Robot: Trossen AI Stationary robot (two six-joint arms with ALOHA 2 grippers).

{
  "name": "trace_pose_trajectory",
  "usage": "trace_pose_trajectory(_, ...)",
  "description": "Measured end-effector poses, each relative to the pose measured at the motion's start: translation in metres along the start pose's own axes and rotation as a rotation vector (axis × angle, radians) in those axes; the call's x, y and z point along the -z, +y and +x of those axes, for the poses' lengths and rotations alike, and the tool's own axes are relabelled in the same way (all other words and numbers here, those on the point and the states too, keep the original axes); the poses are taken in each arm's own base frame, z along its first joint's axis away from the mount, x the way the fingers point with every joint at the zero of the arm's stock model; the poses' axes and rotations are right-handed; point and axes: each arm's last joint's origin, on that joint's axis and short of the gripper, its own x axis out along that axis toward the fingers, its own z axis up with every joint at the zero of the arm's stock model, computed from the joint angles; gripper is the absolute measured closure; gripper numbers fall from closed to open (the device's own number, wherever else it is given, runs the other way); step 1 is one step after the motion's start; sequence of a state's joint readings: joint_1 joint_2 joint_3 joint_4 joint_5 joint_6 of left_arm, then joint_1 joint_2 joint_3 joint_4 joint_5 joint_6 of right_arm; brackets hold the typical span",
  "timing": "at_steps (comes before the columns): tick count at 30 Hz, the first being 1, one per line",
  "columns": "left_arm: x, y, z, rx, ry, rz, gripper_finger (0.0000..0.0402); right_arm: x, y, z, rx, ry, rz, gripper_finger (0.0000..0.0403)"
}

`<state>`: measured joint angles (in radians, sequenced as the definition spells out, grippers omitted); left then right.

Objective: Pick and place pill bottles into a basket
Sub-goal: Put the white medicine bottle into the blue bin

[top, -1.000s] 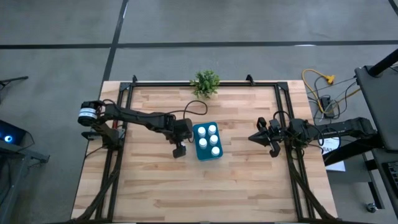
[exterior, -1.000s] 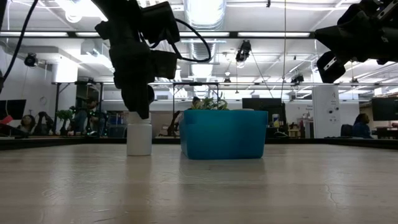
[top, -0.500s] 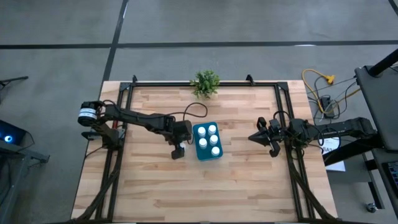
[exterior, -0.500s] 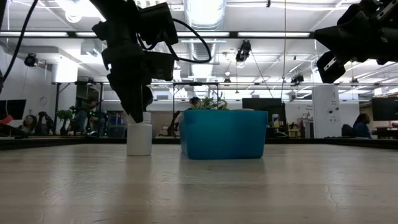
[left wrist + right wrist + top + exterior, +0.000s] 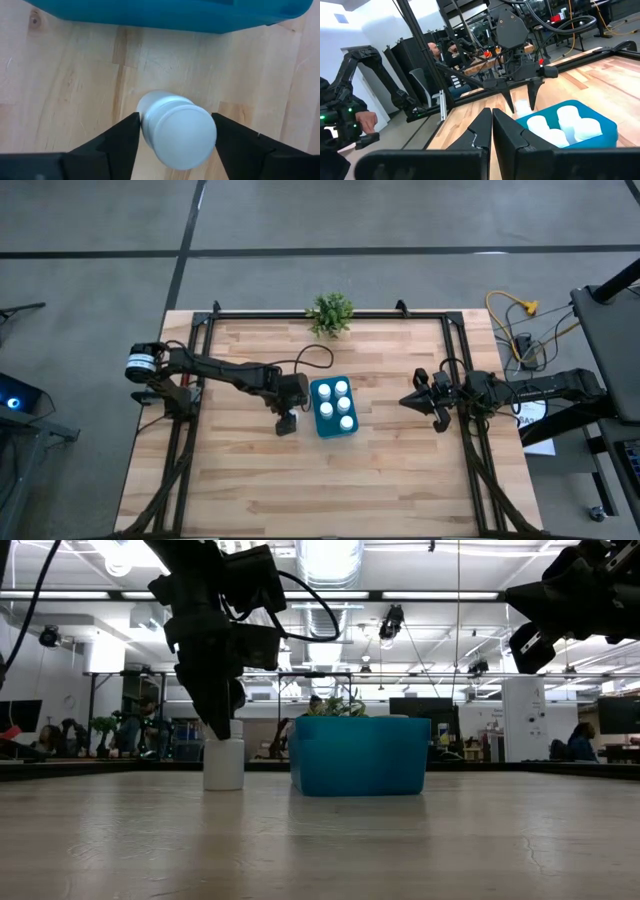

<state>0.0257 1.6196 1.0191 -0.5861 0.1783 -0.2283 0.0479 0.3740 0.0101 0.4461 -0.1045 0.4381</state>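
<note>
Now we have the left gripper (image 5: 172, 131) straight above the last pill bottle (image 5: 176, 134), which stands upright mid-bench just beside the basket (image 5: 334, 408); fingers apart, flanking its cap. Our right gripper (image 5: 409, 401), pressed together, waits near the bench's right edge.

We see a light wooden plank bench (image 5: 250, 480) edged by a black metal frame (image 5: 330, 313), with a small green potted plant (image 5: 331, 313) at its far edge. A yellow cable (image 5: 515, 308) lies on the grey floor (image 5: 100, 240), and seated people (image 5: 436, 51) show beyond.
</note>
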Motion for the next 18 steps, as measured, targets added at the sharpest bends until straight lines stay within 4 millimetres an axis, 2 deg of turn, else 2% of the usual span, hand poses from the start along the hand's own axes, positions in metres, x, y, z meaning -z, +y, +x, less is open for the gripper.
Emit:
trace_pose_trajectory(9, 0.0009, 0.0002, -0.0001, 0.001, -0.001, 0.0, 0.0246, 0.0, -0.0001, 0.0, 0.002, -0.001, 0.0, 0.0394)
trace_pose_trajectory(18, -0.0006, -0.0003, -0.0014, -0.002, -0.006, 0.012, 0.0248, 0.0, -0.0001, 0.0, 0.002, -0.001, -0.001, 0.0394)
